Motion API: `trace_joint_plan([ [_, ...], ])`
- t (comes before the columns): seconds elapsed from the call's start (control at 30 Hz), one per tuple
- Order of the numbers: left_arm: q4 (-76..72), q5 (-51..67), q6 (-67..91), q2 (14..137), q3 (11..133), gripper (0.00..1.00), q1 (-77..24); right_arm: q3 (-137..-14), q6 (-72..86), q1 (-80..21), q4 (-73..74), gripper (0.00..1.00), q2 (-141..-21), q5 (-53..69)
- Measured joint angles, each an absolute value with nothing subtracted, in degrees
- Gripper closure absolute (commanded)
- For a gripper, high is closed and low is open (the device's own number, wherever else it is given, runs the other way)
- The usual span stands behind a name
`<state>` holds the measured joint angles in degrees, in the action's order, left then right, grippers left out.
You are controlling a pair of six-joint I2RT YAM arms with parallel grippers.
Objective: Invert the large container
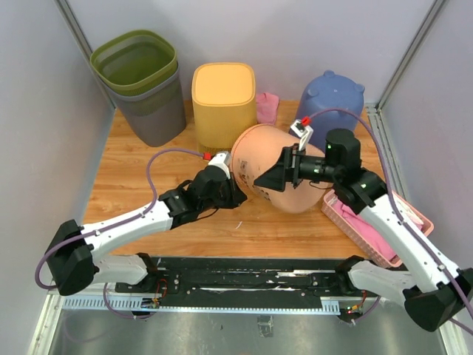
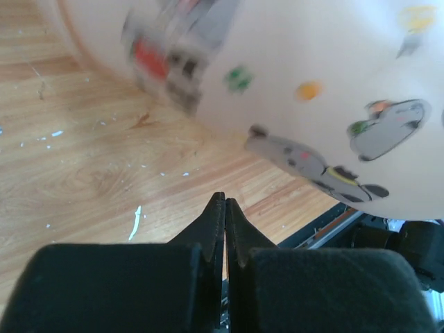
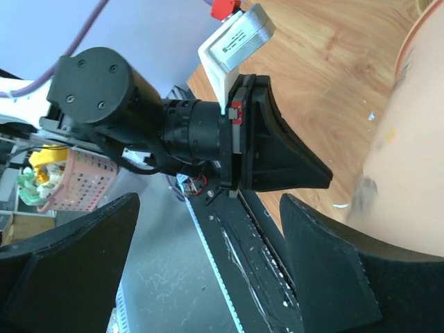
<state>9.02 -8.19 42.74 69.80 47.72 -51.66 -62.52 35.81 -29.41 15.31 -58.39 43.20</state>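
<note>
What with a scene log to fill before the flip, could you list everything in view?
large container: 1, peach with stickers, mid-table, on its side
green bin: 1, olive, back left, nested in the grey bin
grey bin: 1, grey, back left
yellow container: 1, yellow, back centre
pink item: 1, pink, behind, between the yellow and blue containers
blue container: 1, blue, back right
basket: 1, pink, right edge
table: 1, wood
left claw: 1, black, shut, empty
right claw: 1, black, open, empty
</note>
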Motion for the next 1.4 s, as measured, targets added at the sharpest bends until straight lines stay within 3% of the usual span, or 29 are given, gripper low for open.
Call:
trace_joint_plan([
  [0.17,6.7,-6.7,44.0,69.5,43.5,1.0,-51.7,-63.2,33.7,-31.6,16.0,0.16,-62.7,39.2],
  [0.23,6.5,-6.7,44.5,68.5,42.0,0.95,-51.7,-63.3,32.5,-31.6,16.1,0.16,-64.4,37.3],
  [0.33,6.6,-7.0,45.0,65.9,40.7,0.79,-51.7,-64.5,30.2,-31.6,18.3,0.16,-66.9,33.9],
  [0.43,6.6,-8.2,44.7,64.0,41.1,0.55,-51.7,-66.6,27.2,-31.6,22.2,0.14,-67.0,29.4],
  [0.57,9.6,-10.5,41.5,63.9,44.9,0.3,-51.7,-67.2,23.8,-31.6,28.0,0.12,-61.3,18.8],
  [0.63,11.4,-11.6,38.8,64.6,48.9,0.23,-51.6,-66.5,23.2,-31.4,30.3,0.11,-56.6,12.0],
  [0.8,12.5,-11.0,32.6,67.3,58.5,0.2,-49.2,-61.6,22.1,-29.2,34.2,0.11,-47.0,-0.3],
  [1.13,14.2,-1.6,23.0,83.1,76.1,0.16,-43.1,-60.1,25.6,-27.4,40.1,0.12,-48.2,-10.3],
  [1.27,14.8,1.5,21.2,87.5,80.7,0.15,-42.9,-63.1,25.5,-26.9,38.4,0.13,-52.2,-11.5],
  [1.4,16.1,2.0,22.0,82.6,75.5,0.13,-42.9,-73.8,22.8,-25.4,34.1,0.13,-63.4,-7.6],
])
